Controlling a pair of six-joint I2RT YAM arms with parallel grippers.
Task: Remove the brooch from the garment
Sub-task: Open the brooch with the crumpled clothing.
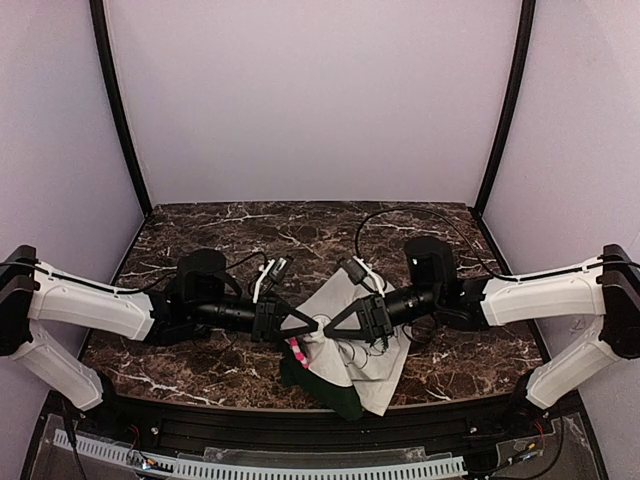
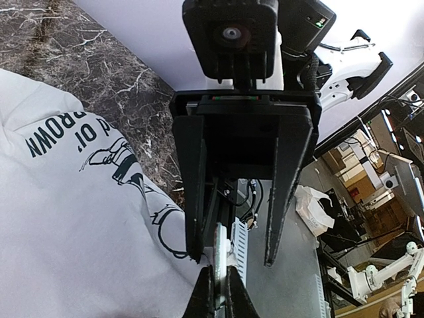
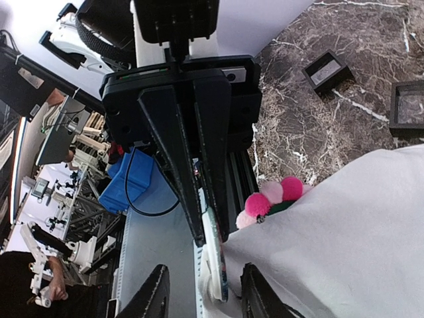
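We see brooch [image 3: 268, 199] pinned at T-shirt [image 3: 344, 238] edge; likely thin, flat and stiff, so grasp its edge. Left gripper [image 3: 209, 232] narrow, pinching same T-shirt edge; right gripper [image 3: 205, 271] wide, empty.

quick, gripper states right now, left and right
left gripper: closed on a thin pale piece at the edge of the garment
right gripper: open, fingers either side of it
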